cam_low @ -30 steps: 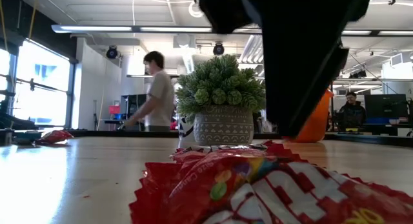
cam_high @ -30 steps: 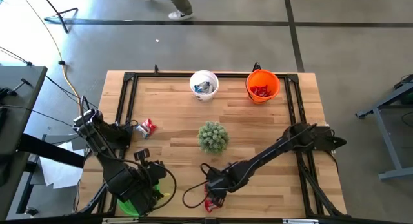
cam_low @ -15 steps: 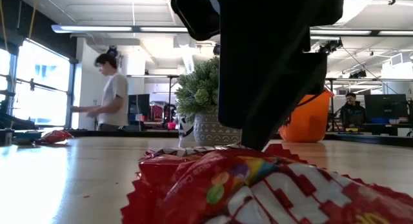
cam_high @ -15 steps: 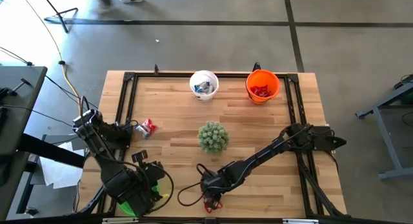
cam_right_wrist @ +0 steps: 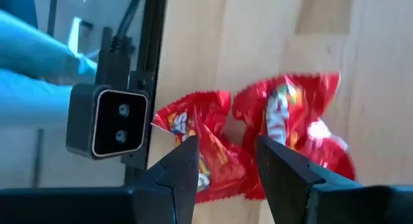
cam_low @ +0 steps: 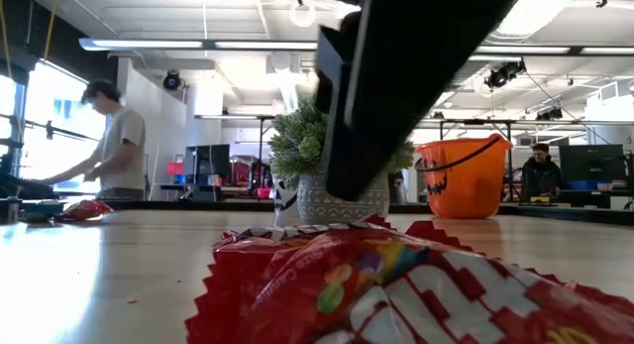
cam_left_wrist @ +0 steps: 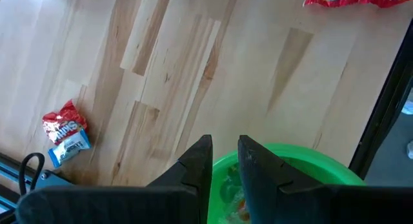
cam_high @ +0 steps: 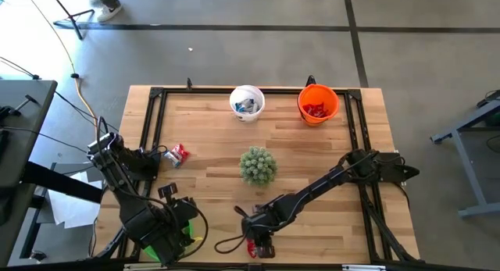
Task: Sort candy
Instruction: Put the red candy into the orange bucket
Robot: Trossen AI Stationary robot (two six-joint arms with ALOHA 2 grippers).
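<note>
Two shiny red candy packets [cam_right_wrist: 193, 137] [cam_right_wrist: 293, 121] lie flat on the wood at the table's near edge [cam_high: 262, 247], close in front of the low camera [cam_low: 396, 285]. My right gripper [cam_right_wrist: 226, 150] hovers just over them, open, pointing steeply down, one finger over each packet. My left gripper [cam_left_wrist: 224, 153] hangs at the near left over the green bucket [cam_left_wrist: 297, 166], its fingers a narrow gap apart with nothing showing between them. A red packet [cam_left_wrist: 64, 121] and a blue-and-white one [cam_left_wrist: 70, 145] lie by the table's left edge [cam_high: 176, 155].
The potted spiky plant [cam_high: 258, 165] stands mid-table. A white bucket [cam_high: 247, 101] and an orange bucket [cam_high: 317, 103] with candy stand at the far edge. A black frame rail [cam_high: 355, 138] borders the table. The low camera [cam_right_wrist: 106, 130] sits beside the packets. A person [cam_low: 109, 141] stands beyond the table.
My right gripper has rolled about the line it points along and shifted a little toward the table's near edge, staying over the red packets. Its fingers have kept the same gap.
</note>
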